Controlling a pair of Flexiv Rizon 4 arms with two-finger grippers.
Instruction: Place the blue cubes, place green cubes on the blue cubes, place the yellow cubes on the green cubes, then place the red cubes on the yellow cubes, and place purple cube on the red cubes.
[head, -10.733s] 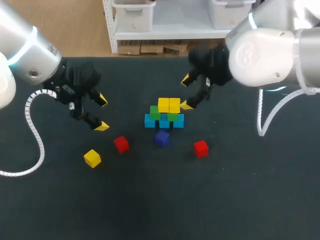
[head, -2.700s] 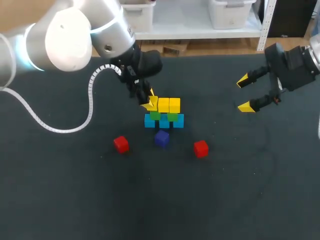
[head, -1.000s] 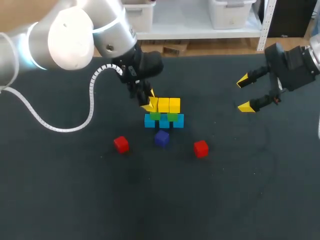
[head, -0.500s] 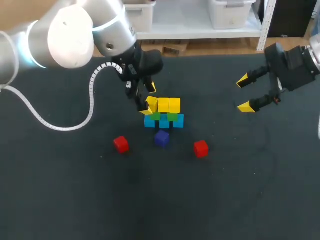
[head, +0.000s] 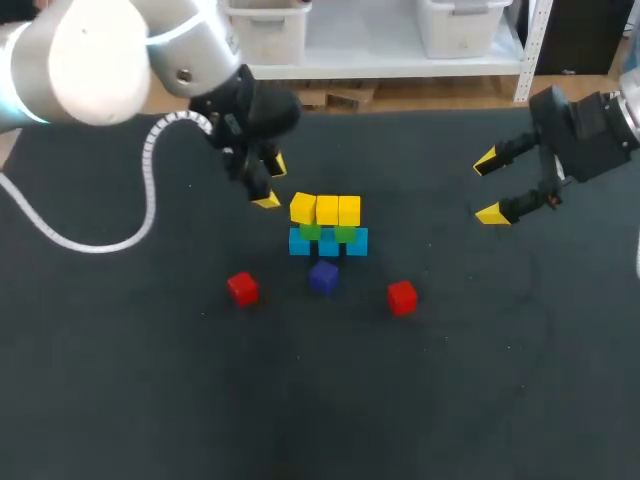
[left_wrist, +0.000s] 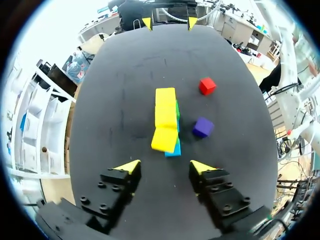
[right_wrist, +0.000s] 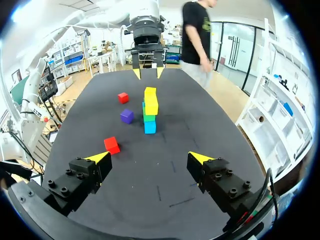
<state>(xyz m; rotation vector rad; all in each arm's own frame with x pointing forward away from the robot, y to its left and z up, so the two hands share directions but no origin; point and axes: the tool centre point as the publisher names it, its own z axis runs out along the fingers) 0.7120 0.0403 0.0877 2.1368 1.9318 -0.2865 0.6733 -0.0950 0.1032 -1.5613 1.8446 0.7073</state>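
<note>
The dark table (head: 150, 400) is carrying everything. The left arm (head: 100, 50) is reaching over its far side, and the left gripper (head: 271, 183) is hanging released, fingers spread, gripping nothing. The right arm (head: 590, 125) is sitting well off, and the right gripper (head: 488, 187) is likewise gaping and empty.

Just ahead of the left gripper a stack is standing: blue cubes (head: 328, 244) on the table, green cubes (head: 345, 234) on them, and three yellow cubes (left_wrist: 165, 117) in a row on top.

The purple cube (left_wrist: 202, 127) is lying beside the stack, ahead of the left gripper. One red cube (left_wrist: 207, 85) is lying farther ahead; the other red cube (right_wrist: 123, 97) is lying near the left gripper.
</note>
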